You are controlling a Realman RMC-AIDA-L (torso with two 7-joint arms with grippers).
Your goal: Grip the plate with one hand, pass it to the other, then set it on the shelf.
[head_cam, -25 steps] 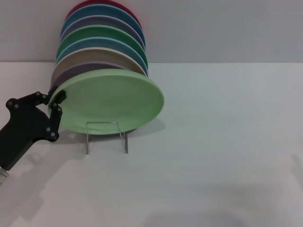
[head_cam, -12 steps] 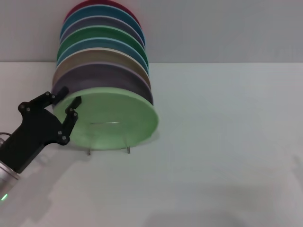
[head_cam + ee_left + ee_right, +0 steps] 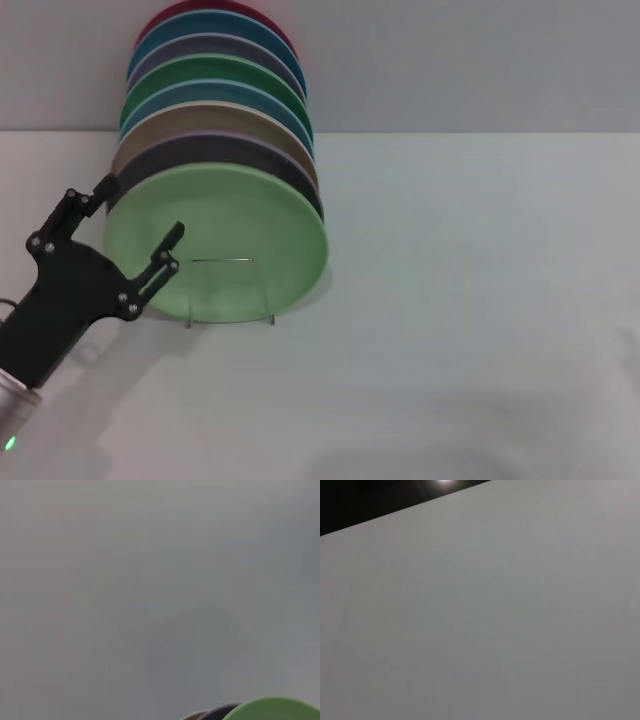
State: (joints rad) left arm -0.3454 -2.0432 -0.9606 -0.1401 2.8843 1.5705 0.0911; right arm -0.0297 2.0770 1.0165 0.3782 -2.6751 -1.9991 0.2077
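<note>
Plate [image 3: 225, 235] now upright on the shelf [image 3: 229, 300], front of the stacked plates [image 3: 215, 100], leaning further back than half a second ago and let go. Rack mostly masked behind mint green; only wire loop legible. Left pincer [image 3: 140, 215] spread apart beside the rim, angled up from the counter [image 3: 450, 300]. Right pincer unseen.

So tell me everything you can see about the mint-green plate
The plate is round, shallow and plain light mint green with a matte look. It stands nearly upright at the front of a row of coloured plates, face toward the camera, leaning back on the dark purple plate behind it. Its lower part sits in the rack, whose wire loop shows in front of it. The left pincer is open at its left edge, fingers apart, not clamping it. The left wrist view catches just its rim.
</note>
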